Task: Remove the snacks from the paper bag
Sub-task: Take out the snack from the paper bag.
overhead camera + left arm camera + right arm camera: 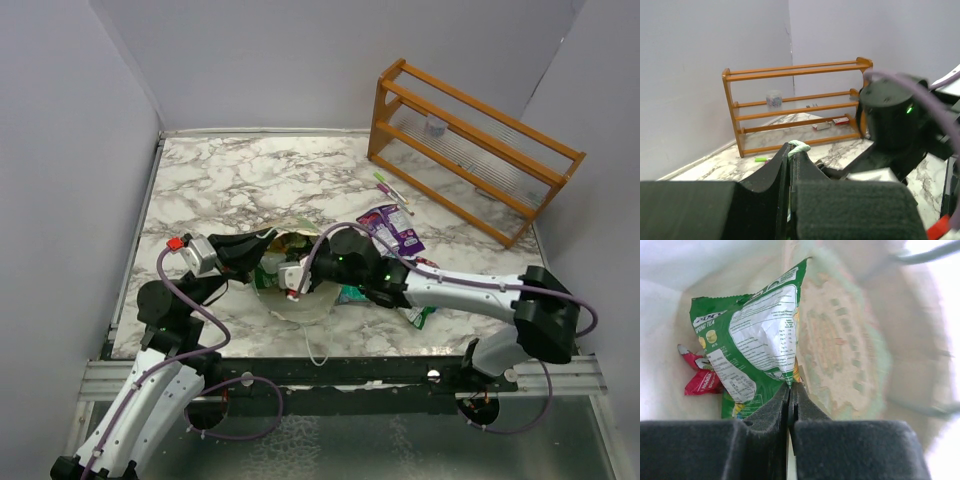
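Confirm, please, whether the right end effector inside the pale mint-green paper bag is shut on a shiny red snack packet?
Not quite: inside the pale mint-green paper bag, the right end effector is shut on a shiny green snack packet, not a red one; the red packet lies beside it. The right wrist view shows this.

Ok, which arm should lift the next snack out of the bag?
Right. The right pincer is inside the bag, shut on the corner of a green packet, so it probably only has to lift. The left pincer is shut on the bag's handle and seems to be steadying it.
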You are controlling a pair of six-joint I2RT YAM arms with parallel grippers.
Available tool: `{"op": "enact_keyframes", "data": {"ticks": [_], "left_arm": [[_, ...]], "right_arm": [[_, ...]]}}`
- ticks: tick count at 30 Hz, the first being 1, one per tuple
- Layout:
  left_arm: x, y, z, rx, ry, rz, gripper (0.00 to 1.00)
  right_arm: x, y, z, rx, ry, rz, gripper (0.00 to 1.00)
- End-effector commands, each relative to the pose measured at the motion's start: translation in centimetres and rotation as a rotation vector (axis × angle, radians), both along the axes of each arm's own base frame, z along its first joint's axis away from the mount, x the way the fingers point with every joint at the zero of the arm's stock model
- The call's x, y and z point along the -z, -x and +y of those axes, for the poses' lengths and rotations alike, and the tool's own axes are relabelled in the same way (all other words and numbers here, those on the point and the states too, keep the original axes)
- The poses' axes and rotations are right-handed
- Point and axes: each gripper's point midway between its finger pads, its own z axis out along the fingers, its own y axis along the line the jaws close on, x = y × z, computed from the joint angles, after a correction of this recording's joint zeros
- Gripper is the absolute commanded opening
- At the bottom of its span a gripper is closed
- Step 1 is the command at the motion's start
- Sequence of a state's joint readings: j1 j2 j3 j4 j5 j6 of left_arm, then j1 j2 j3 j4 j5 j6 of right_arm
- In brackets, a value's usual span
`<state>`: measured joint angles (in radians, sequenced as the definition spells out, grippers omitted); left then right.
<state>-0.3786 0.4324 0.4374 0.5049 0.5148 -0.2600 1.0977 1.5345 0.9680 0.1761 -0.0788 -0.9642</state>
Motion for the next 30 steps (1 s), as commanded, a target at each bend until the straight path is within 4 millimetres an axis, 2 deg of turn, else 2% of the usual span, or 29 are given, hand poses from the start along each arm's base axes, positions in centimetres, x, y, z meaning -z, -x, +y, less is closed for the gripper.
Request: {"op": "enact_keyframes", "data": {"ticks": [1,10,12,18,20,23,26,28,30], "left_arm": [[-0.3,-0.3,0.2,-0.012,0.006,-0.003,0.0],[0.0,-0.5,0.1,-0.011,0.002,0.009,0.0],[0.0,-0.6,0.1,-0.011,0.001,0.013,0.0],[0.1,-0.7,0.1,-0.012,-0.005,0.014,0.0],[0.1,-0.7,0.1,-0.012,-0.004,0.014,0.0],[0.1,-0.6,0.0,-0.008,-0.003,0.019,0.0],[0.1,-0.8,0.1,-0.019,-0.002,0.012,0.0],[0.3,-1.2,0.1,-0.026,-0.01,0.027,0.0],[0.3,-1.1,-0.1,-0.014,-0.017,0.027,0.0]], "right_arm": [[-6.6,2.3,-1.0,-0.061,-0.174,0.023,0.01],[-13.2,5.5,-5.0,-0.1,-0.312,0.03,0.01],[-15.1,6.5,-6.6,-0.107,-0.343,0.027,0.01],[-18.5,9.5,-11.6,-0.133,-0.392,-0.002,0.01],[-19.6,9.9,-13.7,-0.096,-0.428,-0.001,0.01],[-21.0,9.7,-16.6,0.01,-0.494,0.059,0.01],[-22.0,8.6,-19.5,0.161,-0.606,0.101,0.01],[-22.2,7.1,-21.1,0.288,-0.683,0.118,0.01],[-21.2,4.8,-22.6,0.468,-0.725,0.14,0.01]]}}
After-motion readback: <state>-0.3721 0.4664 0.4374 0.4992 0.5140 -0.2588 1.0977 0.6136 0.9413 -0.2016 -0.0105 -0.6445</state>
